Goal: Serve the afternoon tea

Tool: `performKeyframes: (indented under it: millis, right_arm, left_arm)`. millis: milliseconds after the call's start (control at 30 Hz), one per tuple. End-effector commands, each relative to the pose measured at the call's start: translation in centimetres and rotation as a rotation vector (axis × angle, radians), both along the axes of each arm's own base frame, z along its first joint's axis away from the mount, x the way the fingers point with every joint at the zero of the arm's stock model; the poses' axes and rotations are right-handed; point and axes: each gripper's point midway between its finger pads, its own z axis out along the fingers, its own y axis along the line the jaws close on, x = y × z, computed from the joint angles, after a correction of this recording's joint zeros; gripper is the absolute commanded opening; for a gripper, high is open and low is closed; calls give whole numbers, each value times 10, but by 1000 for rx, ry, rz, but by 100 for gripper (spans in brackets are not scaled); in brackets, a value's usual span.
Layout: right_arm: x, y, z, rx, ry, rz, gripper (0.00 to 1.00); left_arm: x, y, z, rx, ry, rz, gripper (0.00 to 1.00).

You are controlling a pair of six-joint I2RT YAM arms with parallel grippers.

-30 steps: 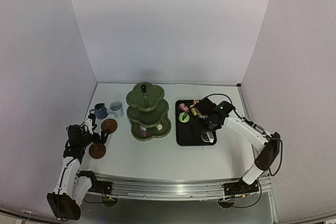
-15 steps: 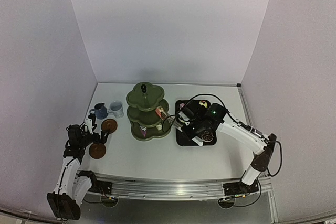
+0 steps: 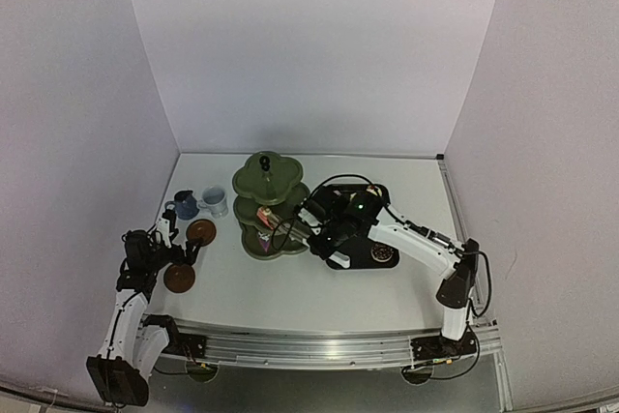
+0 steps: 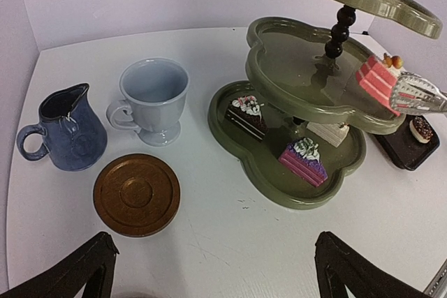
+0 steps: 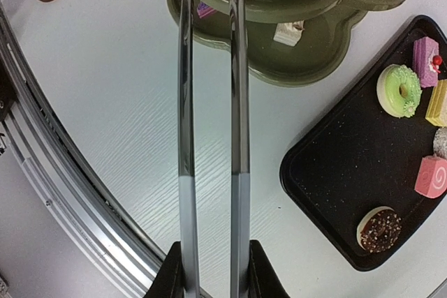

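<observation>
Afternoon tea stand: sits mid-tabletop, nearer the far edge. Dark-blue jug, white cup and two saucers by the left edge; right claw between black tray and stand.

Left wrist: left claw released above the tabletop; pink cake pinched in metal tongs over the middle tier's rim.

Right wrist: right claw clenched on those tongs; doughnuts on the tray.
</observation>
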Motion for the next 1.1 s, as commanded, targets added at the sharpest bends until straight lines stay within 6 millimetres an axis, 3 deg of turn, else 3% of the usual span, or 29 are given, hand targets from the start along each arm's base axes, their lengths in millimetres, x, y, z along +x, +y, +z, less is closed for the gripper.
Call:
performKeyframes:
  millis: [0,233,633,800,1067]
  right_arm:
    - [12,11,7,19,-53,15,14]
    - [21,13,7,6,-83,-6,36]
    - [21,8,32,55,-115,-35,41]
    - [17,-11,57,95,-150,-83,41]
    - [18,-59,73,161,-164,-233,40]
  left_arm:
    - [1,-2,6,8,-40,-16,99]
    - [0,-3,5,6,-38,-20,100]
    - [0,-3,4,5,-34,-22,99]
    - [0,-4,4,2,-32,-27,99]
    - [-1,-6,3,-5,-30,-38,99]
